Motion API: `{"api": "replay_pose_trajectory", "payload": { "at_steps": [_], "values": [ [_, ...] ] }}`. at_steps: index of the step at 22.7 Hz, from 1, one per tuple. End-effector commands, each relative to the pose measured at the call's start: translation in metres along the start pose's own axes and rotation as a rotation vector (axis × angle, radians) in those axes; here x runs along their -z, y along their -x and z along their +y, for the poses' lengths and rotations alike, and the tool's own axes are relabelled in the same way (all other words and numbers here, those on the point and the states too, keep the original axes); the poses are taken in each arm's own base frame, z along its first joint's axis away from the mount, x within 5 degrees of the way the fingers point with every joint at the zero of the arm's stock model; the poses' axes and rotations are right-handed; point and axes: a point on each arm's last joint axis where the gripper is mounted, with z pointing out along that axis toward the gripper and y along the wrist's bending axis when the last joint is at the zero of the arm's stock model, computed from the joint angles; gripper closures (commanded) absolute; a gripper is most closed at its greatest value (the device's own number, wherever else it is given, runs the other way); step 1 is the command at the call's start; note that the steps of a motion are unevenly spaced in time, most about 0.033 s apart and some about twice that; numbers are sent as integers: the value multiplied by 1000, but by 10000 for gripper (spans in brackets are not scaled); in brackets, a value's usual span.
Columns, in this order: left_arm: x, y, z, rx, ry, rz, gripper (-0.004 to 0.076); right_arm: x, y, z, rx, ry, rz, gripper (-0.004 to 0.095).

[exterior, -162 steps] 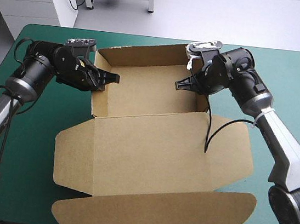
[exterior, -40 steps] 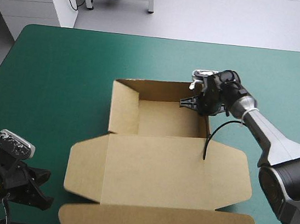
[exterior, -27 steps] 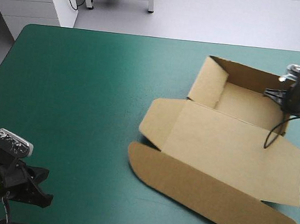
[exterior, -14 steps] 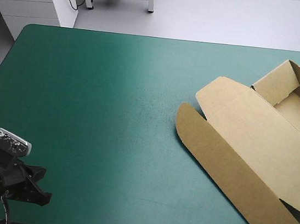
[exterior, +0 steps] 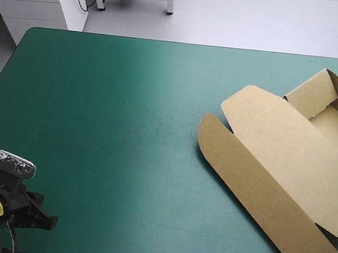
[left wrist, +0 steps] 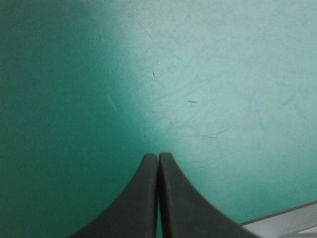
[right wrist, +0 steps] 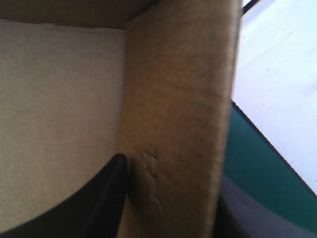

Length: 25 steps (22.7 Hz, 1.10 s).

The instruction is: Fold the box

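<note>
Closest to me, in the lower left corner of the high view, the left gripper point(exterior: 49, 220) sits low over the teal-green cover point(exterior: 113, 125) with nothing in it. Its wrist view shows the black fingers point(left wrist: 146, 198) pressed together into one point above bare cover. The middle of the table holds nothing. The box point(exterior: 290, 155) lies at the right of the frame, turned at an angle. Its long rounded flap is nearest the centre, the lid is flat behind that, and the tray with its walls up reaches the upper right and runs out past the frame's right edge.

The right gripper point(right wrist: 171, 186) is outside the high view. Its own camera shows it loosely straddling a tray wall, one finger inside the tray and the other outside, with the board between them.

I'd say the folding itself is finished, since the walls are raised and the lid is left open, and this step is setting the box aside. The next move would be for the right gripper to draw clear of the wall without snagging it.

Earlier both grippers were working at the tray walls in the middle of the table. The box has since been dragged right and swung round, and since just before it has scarcely shifted. The left arm has sunk a little lower
</note>
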Motion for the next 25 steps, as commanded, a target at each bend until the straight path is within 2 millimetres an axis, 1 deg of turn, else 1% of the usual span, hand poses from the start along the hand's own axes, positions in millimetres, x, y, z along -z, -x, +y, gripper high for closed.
{"api": "replay_pose_trajectory", "payload": {
  "at_steps": [1,4,6,7,8,9,10,11,12,13,15,16,17,18,19,20,21,22,24,25],
  "values": [
    [4,8,0,4,2,-54,732,50,12,-3,29,-5,-80,421],
    [4,8,0,1,2,-54,732,71,16,-4,34,-10,-67,423],
    [4,8,0,-4,2,-54,732,86,19,-3,33,0,-98,423],
    [4,8,0,-4,2,-54,732,101,17,-1,35,37,-128,422],
    [4,8,0,-4,2,-54,732,111,15,0,48,58,-146,423],
    [4,8,0,-4,2,-54,732,127,11,1,97,86,-180,423],
    [4,8,0,-5,4,-55,732,135,8,1,128,97,-197,423],
    [4,8,1,-9,16,-59,732,152,0,3,157,138,-224,423],
    [4,9,4,-19,43,-61,732,169,-10,4,148,188,-247,437],
    [4,9,5,-24,55,-62,732,180,-18,4,144,213,-264,461],
    [4,9,6,-31,73,-68,732,209,-38,7,143,282,-313,560],
    [3,9,7,-34,76,-69,732,220,-48,12,144,341,-323,625],
    [0,8,7,-36,75,-72,732,233,-60,15,166,380,-342,679],
    [-6,4,6,-37,70,-84,732,245,-77,21,212,420,-358,755],
    [-10,1,6,-35,61,-94,732,251,-91,27,243,443,-358,810],
    [-16,-5,5,-33,48,-92,732,261,-112,34,307,468,-366,869],
    [-19,-10,4,-29,38,-90,732,264,-122,38,349,481,-370,892],
    [-21,-14,3,-25,29,-87,732,269,-139,42,398,496,-370,917],
    [-24,-21,4,-24,26,-94,732,275,-163,45,478,525,-378,925],
    [-25,-24,4,-25,27,-103,732,275,-178,48,534,544,-368,925]
  ]
}}
